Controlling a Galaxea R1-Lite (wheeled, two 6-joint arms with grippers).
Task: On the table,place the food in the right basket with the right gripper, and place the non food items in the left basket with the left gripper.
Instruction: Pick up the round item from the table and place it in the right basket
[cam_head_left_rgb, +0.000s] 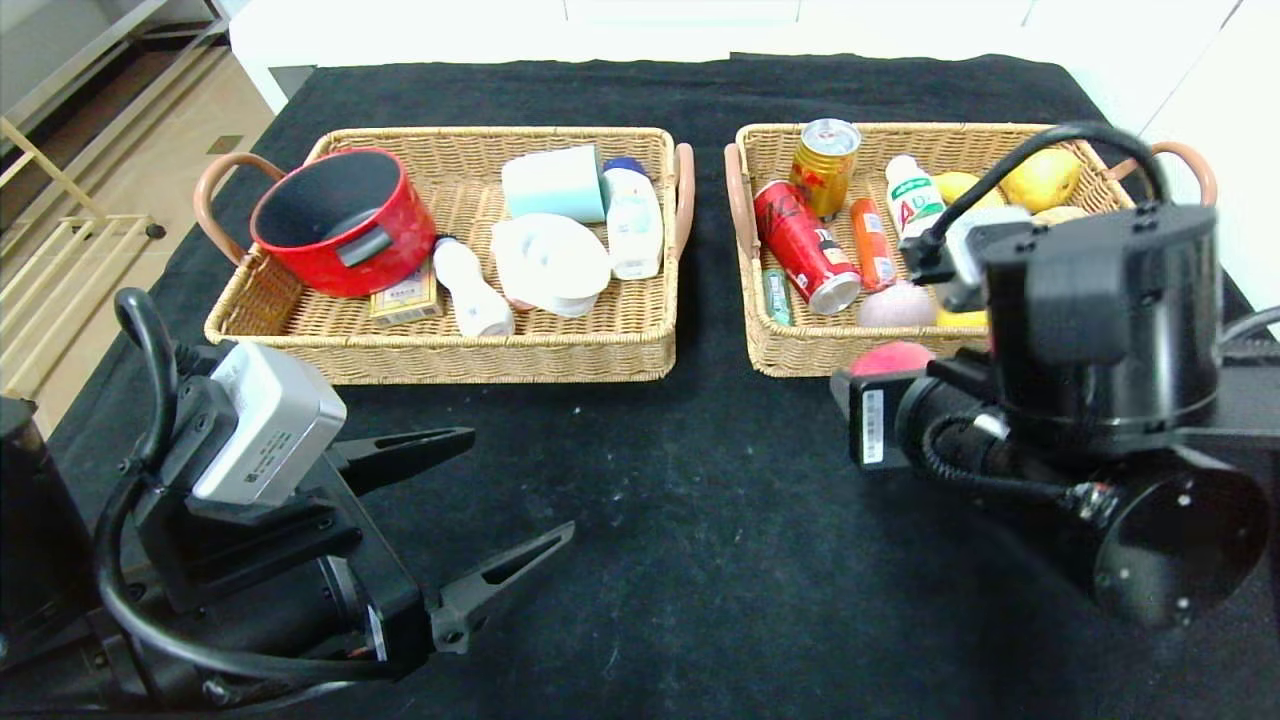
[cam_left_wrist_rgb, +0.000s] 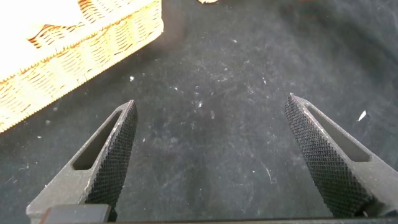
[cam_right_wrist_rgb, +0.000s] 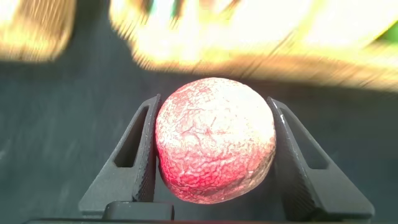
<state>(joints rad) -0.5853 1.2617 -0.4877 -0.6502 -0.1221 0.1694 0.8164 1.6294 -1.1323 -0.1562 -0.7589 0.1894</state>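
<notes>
My right gripper (cam_head_left_rgb: 890, 362) (cam_right_wrist_rgb: 213, 98) is shut on the pink-red peach (cam_head_left_rgb: 888, 356) (cam_right_wrist_rgb: 214, 140), just in front of the near wall of the right basket (cam_head_left_rgb: 790, 355) (cam_right_wrist_rgb: 249, 37). In that basket lie a pale pinkish-grey ball (cam_head_left_rgb: 897, 305), a yellow fruit (cam_head_left_rgb: 1040, 178) and an orange-red sausage stick (cam_head_left_rgb: 872, 243). My left gripper (cam_head_left_rgb: 520, 480) (cam_left_wrist_rgb: 211, 99) stands open and holds nothing, low over the black table (cam_head_left_rgb: 640, 500) in front of the left basket (cam_head_left_rgb: 450, 345) (cam_left_wrist_rgb: 81, 43). A white bowl and a white waisted bottle (cam_head_left_rgb: 470, 290) rest in the left basket.
The left basket also holds a red pot (cam_head_left_rgb: 340, 220), a teal box (cam_head_left_rgb: 553, 183), a white bottle (cam_head_left_rgb: 633, 215) and a small carton (cam_head_left_rgb: 405, 300). Two drink cans (cam_head_left_rgb: 805, 245) (cam_head_left_rgb: 825, 165) and a green-labelled bottle (cam_head_left_rgb: 913, 195) lie in the right basket.
</notes>
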